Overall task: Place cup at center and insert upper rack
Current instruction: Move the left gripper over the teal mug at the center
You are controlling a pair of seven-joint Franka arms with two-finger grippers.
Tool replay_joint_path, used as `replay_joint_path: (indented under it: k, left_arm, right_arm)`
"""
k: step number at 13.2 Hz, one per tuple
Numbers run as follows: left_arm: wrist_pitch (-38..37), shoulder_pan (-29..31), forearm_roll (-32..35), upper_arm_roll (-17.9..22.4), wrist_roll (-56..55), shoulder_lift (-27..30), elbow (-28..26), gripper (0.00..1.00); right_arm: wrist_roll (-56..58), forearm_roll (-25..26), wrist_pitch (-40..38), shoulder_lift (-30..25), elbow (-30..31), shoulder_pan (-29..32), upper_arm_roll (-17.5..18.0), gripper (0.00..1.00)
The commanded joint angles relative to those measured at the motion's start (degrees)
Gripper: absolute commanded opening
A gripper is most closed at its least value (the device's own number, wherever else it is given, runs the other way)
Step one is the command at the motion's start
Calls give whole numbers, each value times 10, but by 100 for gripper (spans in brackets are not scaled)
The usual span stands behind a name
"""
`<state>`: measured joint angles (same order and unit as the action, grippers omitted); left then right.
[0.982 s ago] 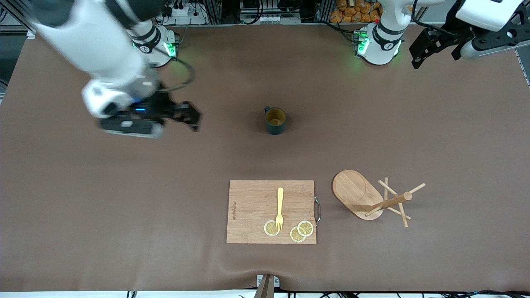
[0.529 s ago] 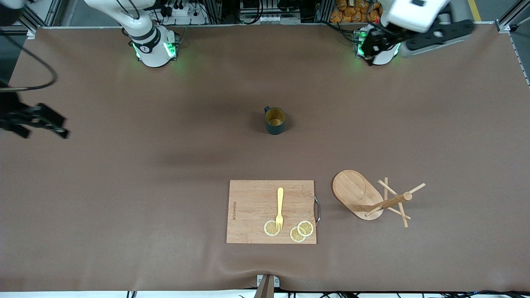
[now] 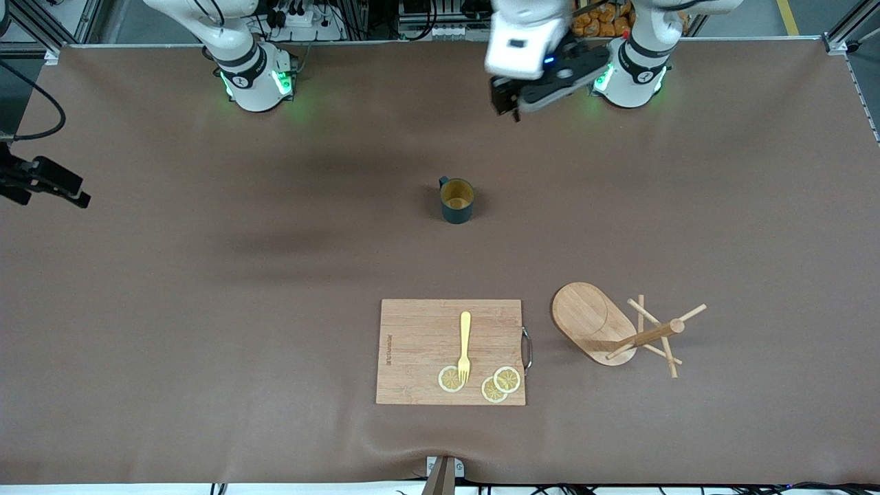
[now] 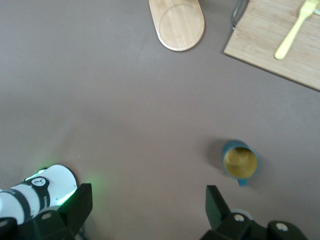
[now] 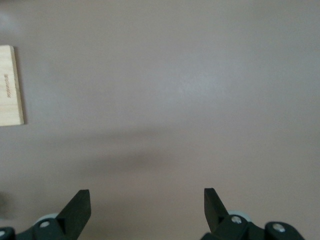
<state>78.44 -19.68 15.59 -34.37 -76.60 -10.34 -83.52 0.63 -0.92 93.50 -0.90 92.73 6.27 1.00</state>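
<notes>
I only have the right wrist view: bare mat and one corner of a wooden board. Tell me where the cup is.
Observer: The cup stands upright near the table's middle, farther from the front camera than the cutting board.
Operator: Now report the rack.
Observer: The upper rack stands upright beside the board, toward the left arm's end of the table.
Operator: Give me the left gripper.
Observer: The left gripper is open and empty, up over the mat near its own base.
Operator: And place mine.
Observer: The right gripper hangs open over the right arm's end of the table.
</notes>
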Motion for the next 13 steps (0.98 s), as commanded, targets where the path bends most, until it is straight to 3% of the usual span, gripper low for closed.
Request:
replay_joint_path:
  k: [1, 4, 8, 13]
  left_arm:
    - [-2, -113, 107, 2, -135, -95, 16, 100]
    - [-2, -181, 187, 3, -241, -186, 16, 100]
    - [-3, -237, 208, 4, -332, -235, 13, 100]
    - [-3, -332, 298, 5, -505, -307, 8, 100]
  right_arm:
    - [1, 22, 9, -38, 46, 17, 14, 100]
    - [13, 71, 7, -43, 47, 14, 17, 100]
    - [5, 23, 6, -45, 60, 16, 17, 100]
    - [5, 17, 1, -45, 65, 16, 18, 100]
